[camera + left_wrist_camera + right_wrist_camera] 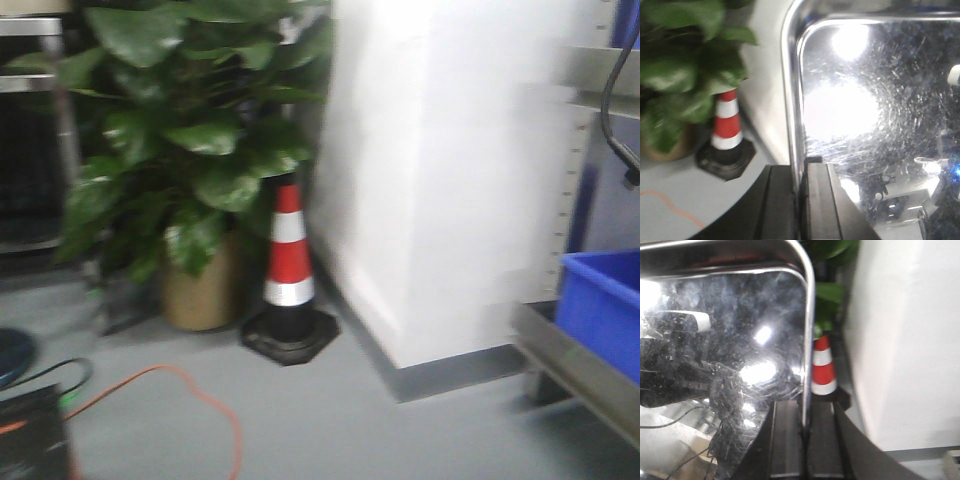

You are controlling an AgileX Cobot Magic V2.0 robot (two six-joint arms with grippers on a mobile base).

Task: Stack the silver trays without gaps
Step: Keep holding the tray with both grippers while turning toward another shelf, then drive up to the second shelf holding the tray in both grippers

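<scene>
Your left fingers [781, 205] are clamping the left rim of the silver tray [865, 125], one finger outside the rolled edge and one inside. Your right fingers [786, 440] are gripping a right-hand rim the same way, though I can't tell for sure it's the same tray. Each rim is running straight away from the fingers and curving into a rounded corner at the far end. With only one corner showing per wrist view, I can't call the long axis.

Past the left edge you're getting open air, with the cone [726, 125] and plant [675, 75] sitting beyond it. Past the right edge, the white wall [905, 340] is filling the side.

The blurry front view is showing no tray or fingers. It's the only view showing the blue bin [605, 305] on the shelf rail [575, 365].
</scene>
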